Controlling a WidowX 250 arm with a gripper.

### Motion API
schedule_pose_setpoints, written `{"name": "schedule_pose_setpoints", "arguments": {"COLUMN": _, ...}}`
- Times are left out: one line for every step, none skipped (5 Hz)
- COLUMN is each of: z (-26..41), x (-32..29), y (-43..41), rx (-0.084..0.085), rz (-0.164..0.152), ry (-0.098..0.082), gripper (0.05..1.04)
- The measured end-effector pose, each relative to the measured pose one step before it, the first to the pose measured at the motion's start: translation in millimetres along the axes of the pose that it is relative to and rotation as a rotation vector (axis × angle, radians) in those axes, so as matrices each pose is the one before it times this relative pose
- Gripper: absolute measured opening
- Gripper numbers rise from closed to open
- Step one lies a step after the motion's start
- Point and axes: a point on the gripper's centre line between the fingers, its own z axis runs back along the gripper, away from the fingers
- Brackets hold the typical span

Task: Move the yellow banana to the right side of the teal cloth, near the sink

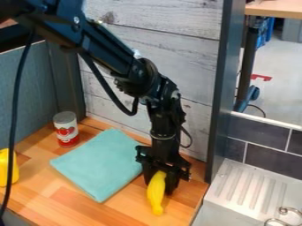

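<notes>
We take the folded teal cloth (103, 163) as our landmark, lying flat on the wooden table (56, 194) with one corner pointing toward us. The black claw (159, 185) hangs steeply downward just beside the cloth, on its right as we look. Its two fingers are closed in around the upper part of a yellow banana-shaped thing (156, 196), one finger on each side, so we see them parted only by the width of what they grip. The yellow piece slants down from between them, its free end toward us, to the right of the cloth's near corner. We cannot tell whether that end touches the table.

The black arm (109, 48) comes in from the upper left, passes above and behind the cloth, then bends down to the claw.

Close to the cloth's far left side we see a can (66, 129) standing upright, silvery at the top, with red on its label. Farther left of the cloth, at the edge of our view, is a yellow object (8, 167), partly cut off, and a black cable (14, 101) runs down in front of it. Behind the cloth rises a wall of pale grey planks (177, 26). Well to the right of the cloth, past a dark post (226, 88), we find a ridged light metal surface (251, 187) with shiny metal loops (285, 212) at its near side.
</notes>
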Motion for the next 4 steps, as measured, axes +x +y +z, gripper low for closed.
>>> {"name": "schedule_pose_setpoints", "arguments": {"z": 1.04, "x": -0.94, "y": -3.05, "rx": -0.0193, "rz": 0.0259, "ry": -0.0013, "gripper": 0.938}}
{"name": "schedule_pose_setpoints", "arguments": {"z": 15.58, "x": 0.14, "y": -3.7, "rx": -0.0228, "rz": 0.0022, "ry": -0.0258, "gripper": 1.003}}
{"name": "schedule_pose_setpoints", "arguments": {"z": 17.66, "x": 9.06, "y": -9.39, "rx": -0.0608, "rz": -0.0522, "ry": -0.0442, "gripper": 1.0}}
{"name": "schedule_pose_setpoints", "arguments": {"z": 18.63, "x": -3.65, "y": -4.61, "rx": -0.0164, "rz": -0.0231, "ry": -0.0261, "gripper": 1.0}}
